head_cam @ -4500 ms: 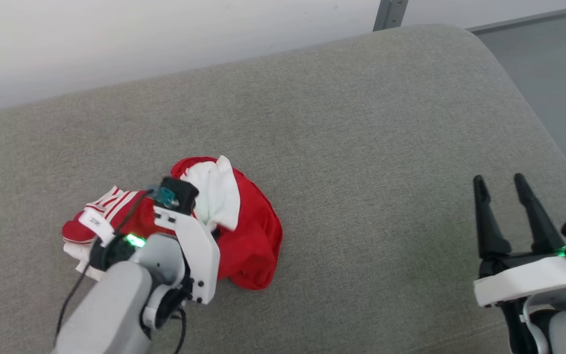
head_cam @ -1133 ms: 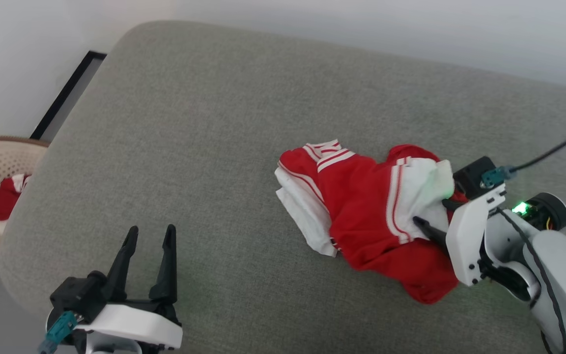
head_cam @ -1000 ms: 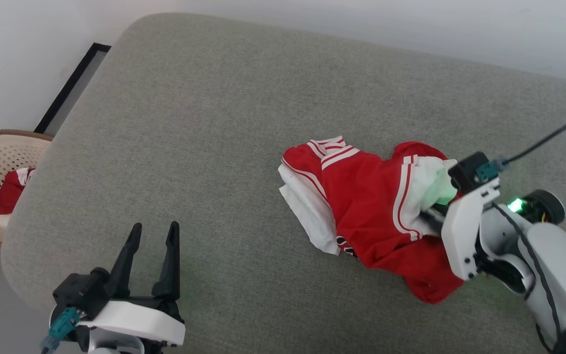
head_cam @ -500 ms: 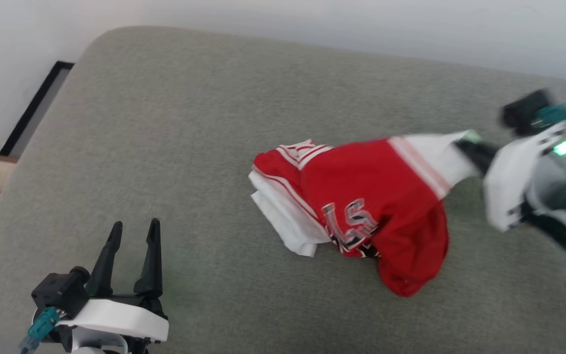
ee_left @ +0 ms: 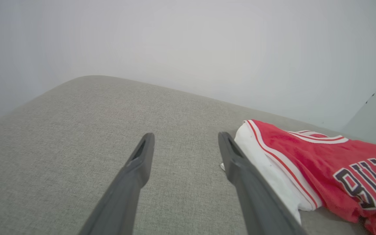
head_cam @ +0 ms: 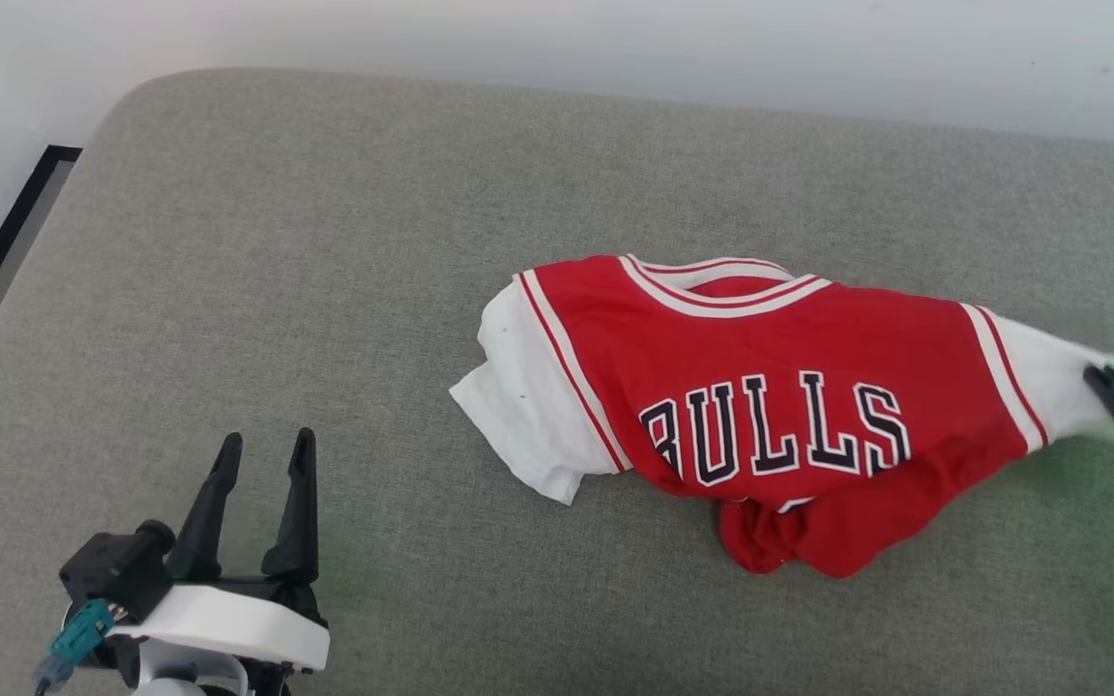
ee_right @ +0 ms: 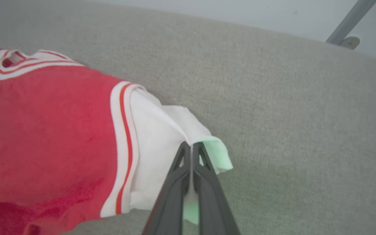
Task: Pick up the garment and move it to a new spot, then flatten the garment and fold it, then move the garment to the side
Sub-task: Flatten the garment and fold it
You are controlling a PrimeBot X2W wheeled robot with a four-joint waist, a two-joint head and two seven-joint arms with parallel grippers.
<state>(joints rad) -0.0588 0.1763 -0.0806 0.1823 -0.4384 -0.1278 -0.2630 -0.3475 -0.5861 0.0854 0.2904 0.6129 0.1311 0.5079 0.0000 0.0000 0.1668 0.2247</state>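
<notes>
The right gripper (ee_right: 192,147) pinched the garment (head_cam: 770,367) by its white sleeve; the left gripper (head_cam: 267,442) stood spread, apart from it, toward the cushion's (head_cam: 325,271) left edge.

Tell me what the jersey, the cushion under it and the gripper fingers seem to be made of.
The jersey looks like soft matte knit, cotton or polyester: it drapes and bunches at the hem. The cushion is grey woven upholstery cloth, its weave showing. The fingers look like dark matte moulded plastic, though coated metal is possible.

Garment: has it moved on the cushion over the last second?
Yes: the garment has spread rightward along the grey cushion, sleeve pulled by the right gripper.
</notes>
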